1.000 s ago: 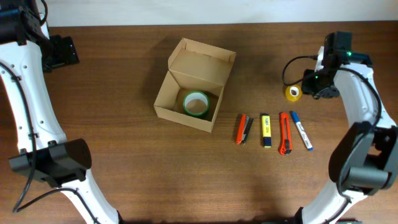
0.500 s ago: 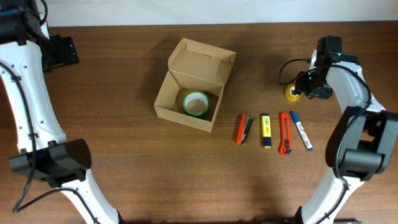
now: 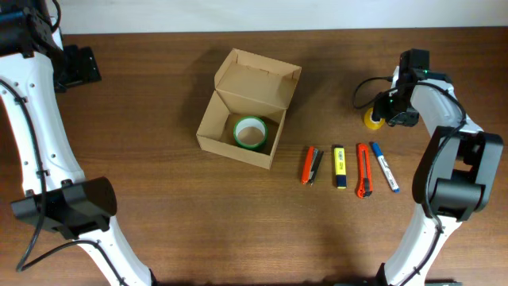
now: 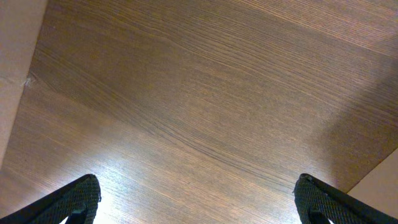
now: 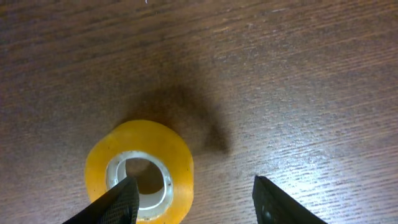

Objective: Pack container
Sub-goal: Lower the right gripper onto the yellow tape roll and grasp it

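Right now my right jaws [image 5: 193, 196] stand open just above the counter [image 5: 298, 74], gripping nothing. One finger is over the yellow tape roll [image 5: 177, 155], which lies flat, and the other is clear to its side. I judge the roll light, stiff and smooth-sided; a pinch across its outer wall, or one finger down its core, should hold it.

Farther along lie a row of pens [image 3: 340, 167] and an orange cutter [image 3: 363, 181]. Beyond them sits the container [image 3: 232, 151], mid-counter, lid flap upright, a green tape roll [image 3: 251, 133] inside. Its cardboard looks light and thin, likely to slide or buckle, so I would take a wall rim or the flap's edge gently.

Farthest off, my left jaws [image 4: 196, 198] hang wide open over bare wood.
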